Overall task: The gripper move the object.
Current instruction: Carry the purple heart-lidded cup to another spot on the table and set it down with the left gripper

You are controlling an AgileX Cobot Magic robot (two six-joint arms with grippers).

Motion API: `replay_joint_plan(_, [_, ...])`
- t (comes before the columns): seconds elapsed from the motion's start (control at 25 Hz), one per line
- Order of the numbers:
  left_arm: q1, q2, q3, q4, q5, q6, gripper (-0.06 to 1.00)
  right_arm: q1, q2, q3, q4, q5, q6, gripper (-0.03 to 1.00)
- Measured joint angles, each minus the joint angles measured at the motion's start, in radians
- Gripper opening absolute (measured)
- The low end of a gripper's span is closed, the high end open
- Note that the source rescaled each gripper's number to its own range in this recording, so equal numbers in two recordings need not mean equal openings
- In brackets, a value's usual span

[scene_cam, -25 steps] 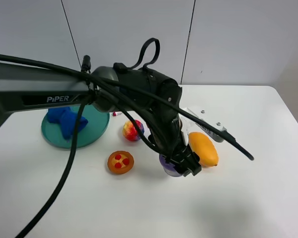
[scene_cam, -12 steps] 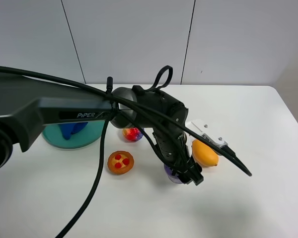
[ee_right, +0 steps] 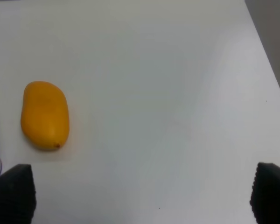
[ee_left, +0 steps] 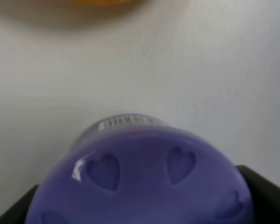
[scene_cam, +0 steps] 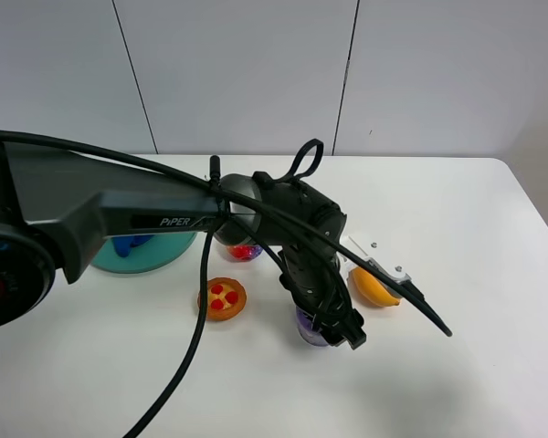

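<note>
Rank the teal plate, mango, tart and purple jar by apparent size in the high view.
Largest: teal plate, though half hidden.
Then mango and tart, about alike.
The jar is mostly hidden, so unsure.

The purple jar between the jaws looks like smooth plastic with a soft shine. Little hearts are pressed into its lid. A white papery sticker is on its side. The left gripper has dull black jaws. The desk under them is white, smooth and not shiny. The orange fruit near the jaws has smooth skin.
</note>
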Motion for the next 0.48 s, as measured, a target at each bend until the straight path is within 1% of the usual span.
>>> replay_joint_plan(0.48, [0.0, 0.0, 0.0, 0.001, 0.012, 0.0, 0.02, 0.0, 0.0, 0.0, 0.0, 0.0, 0.0, 1.0])
